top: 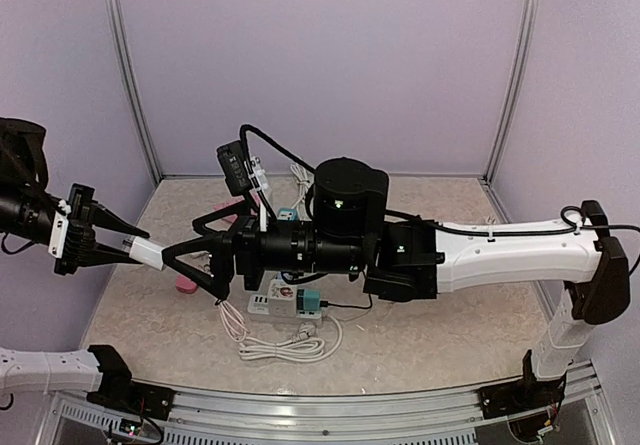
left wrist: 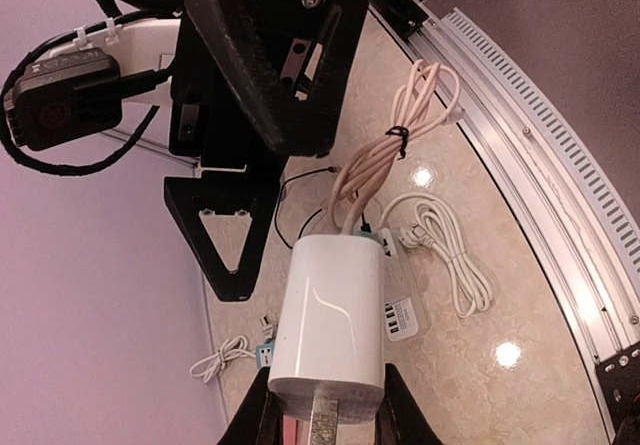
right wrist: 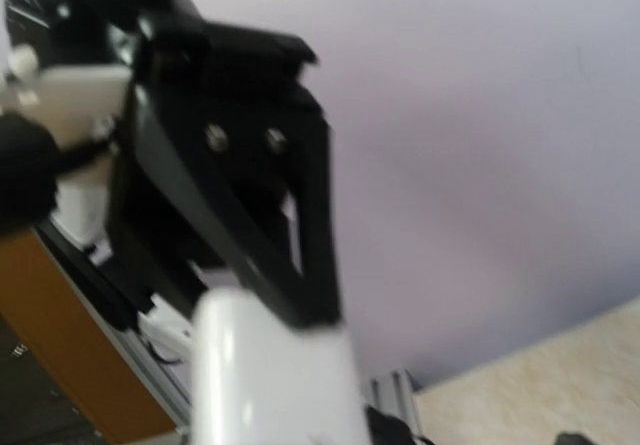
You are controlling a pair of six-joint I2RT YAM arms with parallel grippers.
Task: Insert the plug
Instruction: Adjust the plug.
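The plug (left wrist: 330,325) is a white block charger with a metal prong at its near end. My left gripper (left wrist: 325,417) is shut on it, one black jaw on each side. In the top view the plug (top: 149,253) hangs in the air at the left, above the table, held by the left gripper (top: 135,248). My right gripper (top: 190,262) stands open just right of the plug, with one fingertip close to the plug's free end. The right wrist view is blurred and shows the plug (right wrist: 270,375) close up. The white power strip (top: 270,306) lies on the table below.
A teal adapter (top: 310,302) sits at the power strip's right end. A coiled white cable (top: 285,345) lies in front of it, and a pink object (top: 185,284) to its left. A tied bundle of cables (left wrist: 395,145) hangs over the strip. The metal rail (top: 350,405) runs along the near edge.
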